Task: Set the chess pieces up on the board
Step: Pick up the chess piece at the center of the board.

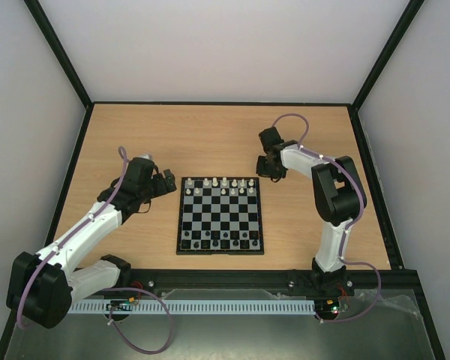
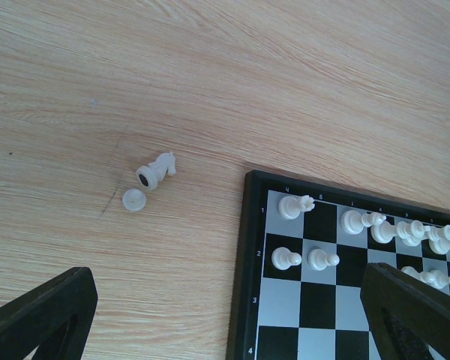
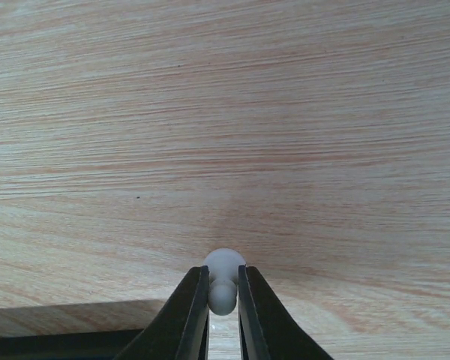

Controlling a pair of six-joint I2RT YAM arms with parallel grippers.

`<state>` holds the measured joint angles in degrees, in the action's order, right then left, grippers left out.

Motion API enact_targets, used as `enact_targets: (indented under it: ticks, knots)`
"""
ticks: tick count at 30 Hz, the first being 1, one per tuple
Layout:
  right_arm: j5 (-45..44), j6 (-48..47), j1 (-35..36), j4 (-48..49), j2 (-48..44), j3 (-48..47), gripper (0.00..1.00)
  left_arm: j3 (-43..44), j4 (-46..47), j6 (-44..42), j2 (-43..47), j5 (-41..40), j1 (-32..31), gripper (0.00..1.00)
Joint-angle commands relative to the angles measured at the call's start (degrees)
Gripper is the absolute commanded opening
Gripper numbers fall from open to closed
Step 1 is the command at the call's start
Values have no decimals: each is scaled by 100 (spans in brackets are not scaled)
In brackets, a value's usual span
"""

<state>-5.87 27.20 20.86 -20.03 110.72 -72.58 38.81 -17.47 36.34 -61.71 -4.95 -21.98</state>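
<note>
The right gripper pinches a round-headed white piece above the bare wooden table, just off the far right corner of the board. The left gripper is spread wide at the far left corner. Beside that corner you find a toppled white knight and a small round white piece lying on the wood, just beside each other. White pieces stand on the two far rows, black pieces along the near side. Pale walls enclose the table.

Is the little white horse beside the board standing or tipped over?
Tipped over: the knight lies on the table, round base facing sideways.
</note>
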Motion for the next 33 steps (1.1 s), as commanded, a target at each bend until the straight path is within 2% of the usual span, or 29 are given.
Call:
enact_targets:
  ticks: [1, 3, 6, 10, 17, 23, 28, 33]
  knots:
    - [-112, -13, 32, -71, 23, 62, 12, -75, 47, -58, -13, 23, -26, 100]
    - [-156, -22, 33, -79, 22, 36, 13, -70, 41, -58, -1, 20, -26, 99]
    - [-213, -46, 33, -108, 67, -10, 27, -71, 35, -55, 2, 20, -26, 100]
    - [-267, -48, 34, -107, 83, -19, 29, -57, 25, -48, 14, 12, -26, 100]
    - [-292, -61, 32, -79, -27, -66, 19, -43, 7, -38, 17, -6, -26, 99]
    - [-323, -76, 54, -124, -96, -28, 2, -40, 7, -22, 34, 2, -26, 100]
    - [-680, -86, 330, -341, -596, 107, 1, -46, -4, -19, 37, -10, -26, 100]
    - [-911, -125, 1118, -775, -1424, 100, 1, -32, -57, -4, 52, -82, -26, 99]
